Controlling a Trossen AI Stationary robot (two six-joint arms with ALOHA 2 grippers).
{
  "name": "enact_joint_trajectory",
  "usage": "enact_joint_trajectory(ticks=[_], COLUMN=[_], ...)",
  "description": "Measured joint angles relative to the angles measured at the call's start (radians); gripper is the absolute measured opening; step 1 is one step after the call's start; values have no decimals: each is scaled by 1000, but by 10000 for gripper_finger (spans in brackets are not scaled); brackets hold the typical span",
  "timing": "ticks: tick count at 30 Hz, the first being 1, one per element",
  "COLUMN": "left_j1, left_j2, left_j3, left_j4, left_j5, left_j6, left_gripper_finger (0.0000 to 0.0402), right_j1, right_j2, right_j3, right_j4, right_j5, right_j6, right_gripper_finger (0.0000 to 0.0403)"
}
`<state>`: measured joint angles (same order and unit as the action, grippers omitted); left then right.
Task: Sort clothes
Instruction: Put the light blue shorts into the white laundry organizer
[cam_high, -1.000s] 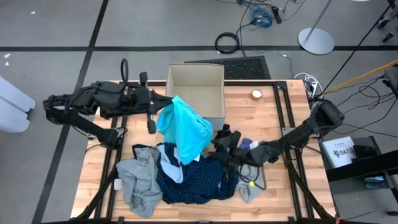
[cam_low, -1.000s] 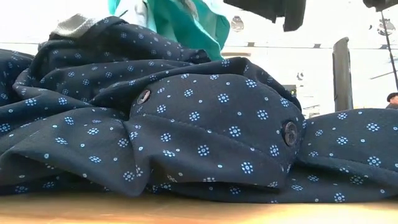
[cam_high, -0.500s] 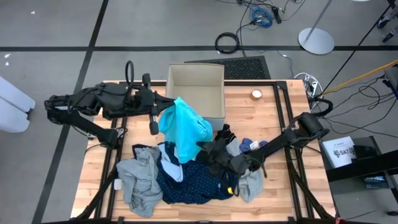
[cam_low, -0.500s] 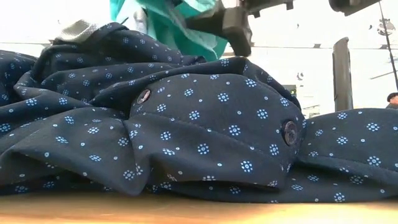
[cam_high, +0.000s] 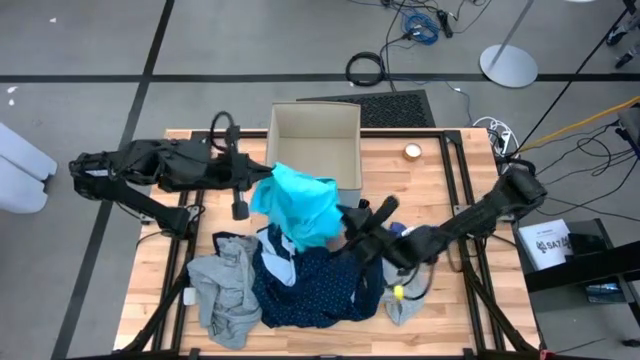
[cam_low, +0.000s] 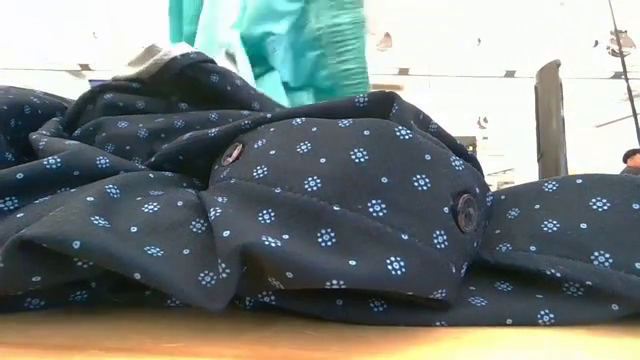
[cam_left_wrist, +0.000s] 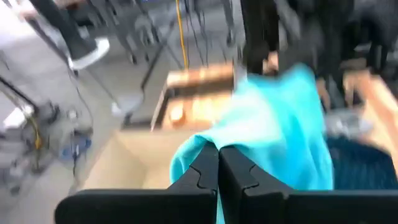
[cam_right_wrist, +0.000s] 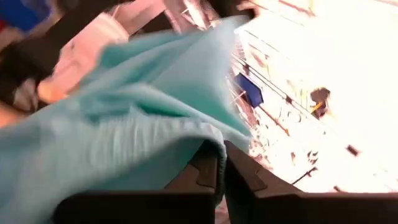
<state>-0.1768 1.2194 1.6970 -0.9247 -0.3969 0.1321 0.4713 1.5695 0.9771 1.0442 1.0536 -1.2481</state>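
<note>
A robotics lab or workshop: the wooden worktop (cam_high: 440, 190) sits on a black metal frame (cam_high: 452, 170) on a grey taped floor (cam_high: 100, 60), with loose cables (cam_high: 365, 68) and a stand base (cam_high: 508, 66) around.

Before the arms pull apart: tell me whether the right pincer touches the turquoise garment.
Touching. The right wrist view shows the right pincer shut on an edge of the turquoise garment.

Right claw (cam_right_wrist: 219, 163) pinched on turquoise garment (cam_right_wrist: 118, 130), fabric draped across, bright blurred room beyond
</note>
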Motion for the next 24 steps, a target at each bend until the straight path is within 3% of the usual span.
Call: enact_joint_trajectory(ticks=[6, 9, 12, 15, 18, 24], left_j1=[-21, -45, -72, -104, -136, -176], left_j2=[-7, -8, -8, -6, 9, 19], left_j3=[0, -12, -48, -94, -109, -110], left_j4=[-250, -351, -366, -320, -275, -240], left_j5=[44, 184, 317, 357, 389, 448], left_j6=[-151, -230, -299, -367, -459, -517], left_gripper_finger=[0, 0, 10, 37, 77, 165], right_j1=[7, 6, 0, -21, -33, -39], right_j2=[-188, -283, -366, -414, -431, -416], right_j3=[0, 0, 0, 0, 0, 0], right_j4=[-281, -475, -675, -821, -925, -990], right_j5=[-6, -46, -170, -267, -291, -432], right_j6=[258, 437, 647, 816, 915, 968], right_gripper_finger=[1, 1, 1, 0, 0, 0])
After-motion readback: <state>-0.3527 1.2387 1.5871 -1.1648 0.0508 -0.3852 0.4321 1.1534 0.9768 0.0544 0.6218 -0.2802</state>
